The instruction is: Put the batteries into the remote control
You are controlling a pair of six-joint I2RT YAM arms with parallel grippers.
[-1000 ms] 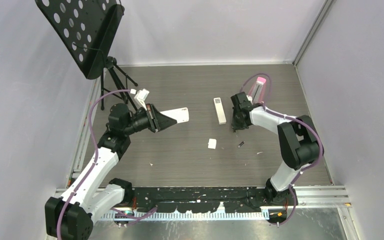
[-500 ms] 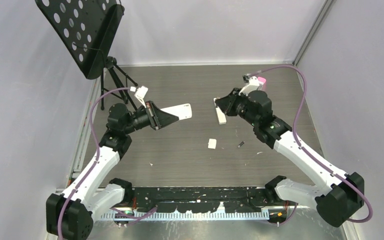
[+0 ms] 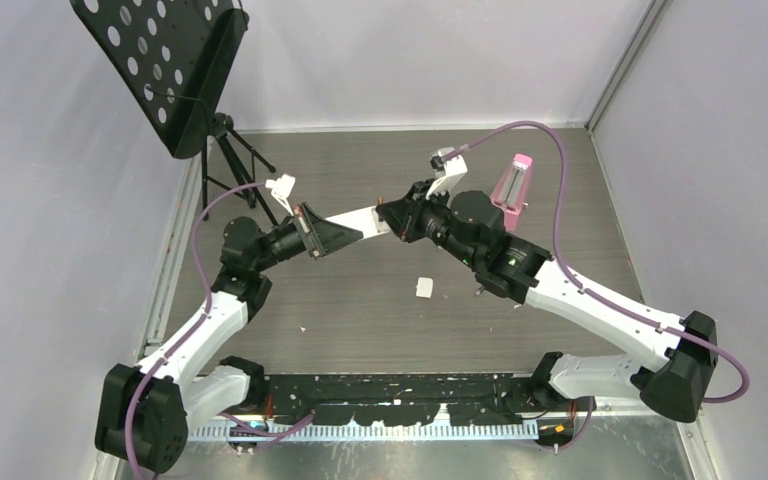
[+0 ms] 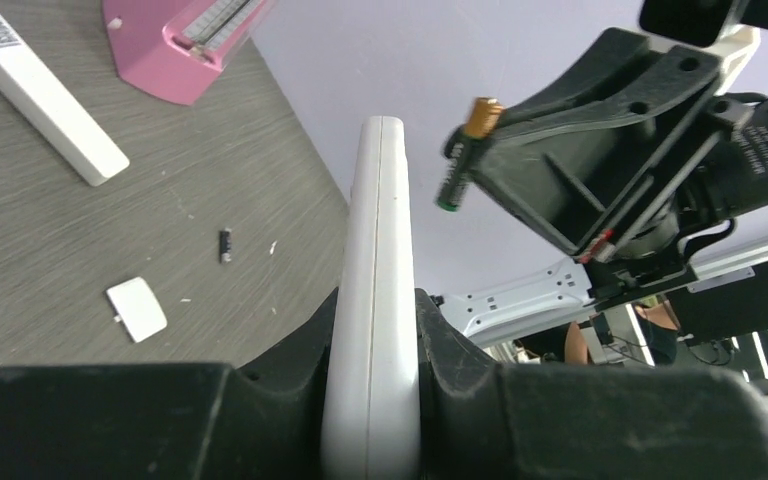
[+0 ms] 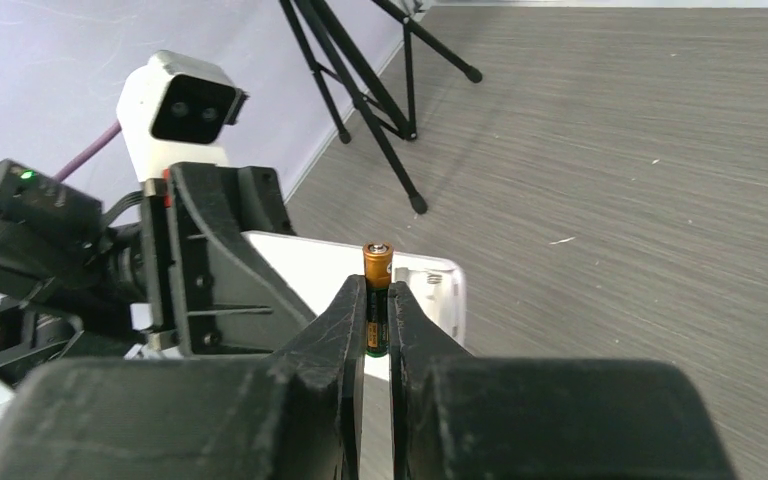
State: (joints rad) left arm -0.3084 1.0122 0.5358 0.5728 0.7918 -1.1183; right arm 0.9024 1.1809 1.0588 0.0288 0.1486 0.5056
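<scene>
The left gripper (image 4: 378, 345) is clenched on the short, wide white plastic remote control (image 4: 375, 230), pinching its 2 broad faces near 1 end. It holds the remote in the air, edge-on to the left wrist camera, with the far end jutting free toward the right arm. The shell looks light, stiff and smooth, so a sideways push on that free end could pivot it in the jaws; pressure is better sent along its length. Just right of it, the right gripper (image 5: 378, 322) is clamped on 1 slender dark cylindrical battery with a copper-coloured tip (image 5: 377, 285). It grips the lower half, with the tip standing clear above the fingers, near the remote's end but apart from it. The battery is probably hard, slick and apt to roll or tilt, so a hold nearer its middle would steady it. The battery bay can be made out at the remote's free end, but not which way its contacts face. From above, the right arm covers much of the grey wood-grain table (image 4: 60, 230). The left wrist view shows the long slim white remote (image 4: 40, 90), 1 loose dark battery (image 4: 225, 245) and a small white square cover (image 4: 137, 308). No further batteries can be made out.
</scene>
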